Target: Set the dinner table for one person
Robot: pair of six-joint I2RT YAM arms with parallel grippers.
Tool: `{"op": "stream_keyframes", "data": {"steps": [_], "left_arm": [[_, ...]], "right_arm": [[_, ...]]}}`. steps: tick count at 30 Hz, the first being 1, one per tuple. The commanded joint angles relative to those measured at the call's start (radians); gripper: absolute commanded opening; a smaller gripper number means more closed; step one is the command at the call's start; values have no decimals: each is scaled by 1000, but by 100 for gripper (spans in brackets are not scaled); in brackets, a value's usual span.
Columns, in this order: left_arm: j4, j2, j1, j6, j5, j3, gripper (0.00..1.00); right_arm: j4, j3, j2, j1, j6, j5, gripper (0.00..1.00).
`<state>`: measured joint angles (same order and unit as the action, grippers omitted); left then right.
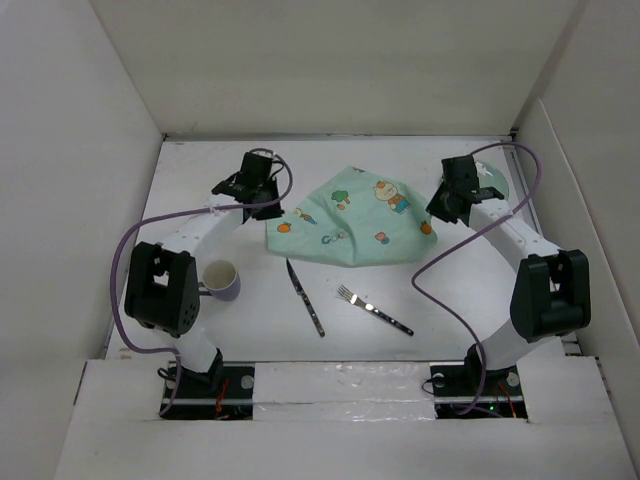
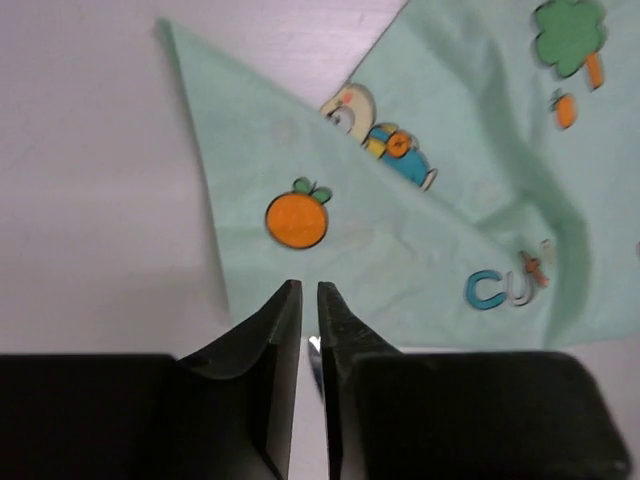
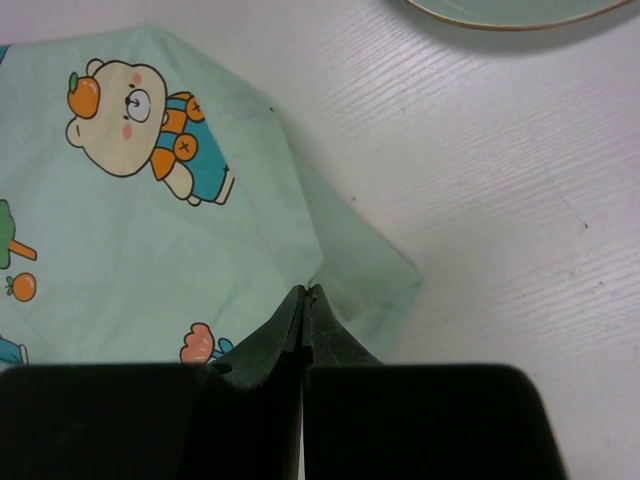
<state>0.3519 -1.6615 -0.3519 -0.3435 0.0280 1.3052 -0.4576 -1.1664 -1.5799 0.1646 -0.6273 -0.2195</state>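
The mint-green cartoon-print placemat (image 1: 350, 215) lies rumpled and partly folded over itself on the white dinner table (image 1: 460, 300). My right gripper (image 3: 306, 290) is shut on a fold at the placemat's (image 3: 150, 250) right edge, and the cloth puckers up to its tips. My left gripper (image 2: 309, 287) hovers over the near left edge of the placemat (image 2: 420, 200). Its jaws stand a narrow slit apart with nothing between them, and the cloth under them lies flat. In the top view the left gripper (image 1: 268, 207) and right gripper (image 1: 440, 210) flank the cloth.
A pale cup (image 1: 222, 280) stands by the left arm. A knife (image 1: 305, 297) and a fork (image 1: 375, 310) lie in front of the placemat. The rim of a green plate (image 3: 510, 10) shows beyond the right gripper. White walls enclose the table.
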Motion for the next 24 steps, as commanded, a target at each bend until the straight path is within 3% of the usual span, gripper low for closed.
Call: {"op": "stream_keyframes", "data": {"steps": [1, 2, 3, 4, 6, 13, 19, 21, 23, 24], "left_arm": [[9, 74, 2, -21, -62, -107, 9], [7, 80, 2, -31, -66, -125, 14], [2, 86, 2, -40, -68, -159, 34], [-5, 94, 2, -63, -65, -175, 45], [-40, 91, 2, -83, -39, -207, 59], [-71, -10, 2, -149, -54, -192, 63], [-87, -127, 2, -152, -95, -120, 54], [-94, -147, 2, -149, -109, -100, 33], [-97, -147, 2, -149, -111, -74, 0], [-90, -142, 2, -141, -105, -57, 0]], "right_arm": [[69, -19, 11, -4, 26, 40, 0], [74, -22, 9, -4, 31, 48, 0], [74, -24, 9, -4, 34, 64, 0], [80, -29, 5, -4, 40, 74, 0], [80, -32, 0, -4, 52, 91, 0], [102, -15, 23, -4, 72, 127, 0], [106, -21, 46, -4, 78, 160, 0], [106, -29, 50, -4, 84, 178, 0], [102, -42, 54, -4, 84, 187, 0], [102, -45, 55, -4, 84, 192, 0]]}}
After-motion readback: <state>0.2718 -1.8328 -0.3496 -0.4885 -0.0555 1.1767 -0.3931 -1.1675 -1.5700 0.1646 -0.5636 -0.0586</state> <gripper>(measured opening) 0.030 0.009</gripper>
